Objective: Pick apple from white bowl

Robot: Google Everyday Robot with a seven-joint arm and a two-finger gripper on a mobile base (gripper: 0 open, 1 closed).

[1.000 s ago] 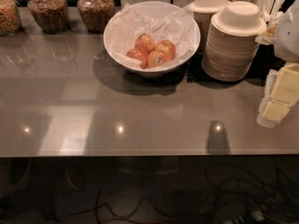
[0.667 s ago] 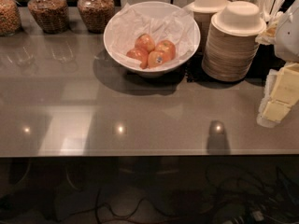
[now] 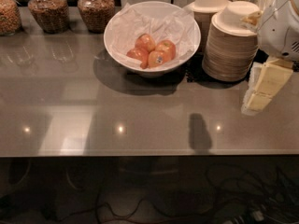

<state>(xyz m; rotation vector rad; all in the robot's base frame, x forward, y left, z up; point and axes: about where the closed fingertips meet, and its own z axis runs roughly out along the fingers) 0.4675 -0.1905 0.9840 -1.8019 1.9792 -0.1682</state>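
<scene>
Camera view: apples (image 3: 152,52) in white bowl (image 3: 117,31) upper centre of bench (image 3: 140,111), hand (image 3: 256,99) at right edge beside stacked beige bowls (image 3: 231,45), open or closed can't tell; should clear the stack, descend over rim onto the topmost apple.

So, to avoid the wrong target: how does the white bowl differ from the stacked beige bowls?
The white bowl is glossy, single and upright, holding apples on paper; the stacked beige bowls are matte, many and upside down. Both are round, on the table. The gripper hangs at the right edge, beside the stack.
</scene>
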